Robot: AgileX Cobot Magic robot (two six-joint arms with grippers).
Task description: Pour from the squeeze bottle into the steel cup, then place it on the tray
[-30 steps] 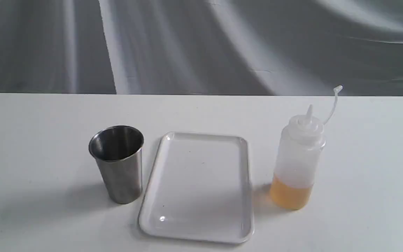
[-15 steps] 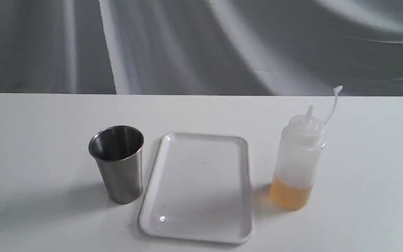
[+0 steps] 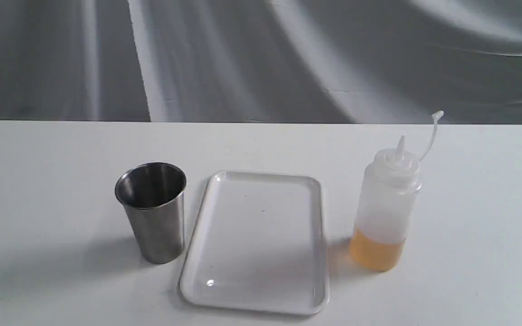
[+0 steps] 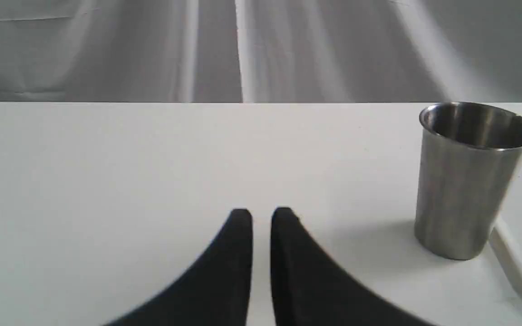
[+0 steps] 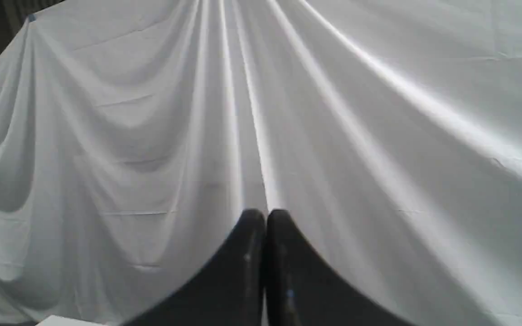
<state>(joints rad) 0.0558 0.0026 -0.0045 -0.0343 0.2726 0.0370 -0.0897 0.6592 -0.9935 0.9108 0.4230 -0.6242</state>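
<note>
The squeeze bottle (image 3: 385,208) stands upright on the white table at the right, amber liquid in its lower part and its cap strap sticking up. In the middle lies the flat white tray (image 3: 206,199), bare. The steel cup (image 3: 153,212) stands upright just left of the tray. No gripper shows in the exterior view. The left wrist view has my left gripper (image 4: 261,216) shut and empty, low over the table, with the steel cup (image 4: 467,181) off to one side and apart from it. My right gripper (image 5: 264,217) is shut and empty, pointing at the cloth backdrop.
A grey draped cloth (image 3: 261,59) hangs behind the table's far edge. A strip of the tray's rim (image 4: 514,271) shows beside the cup in the left wrist view. White tabletop (image 3: 39,181) stretches left of the cup and right of the bottle.
</note>
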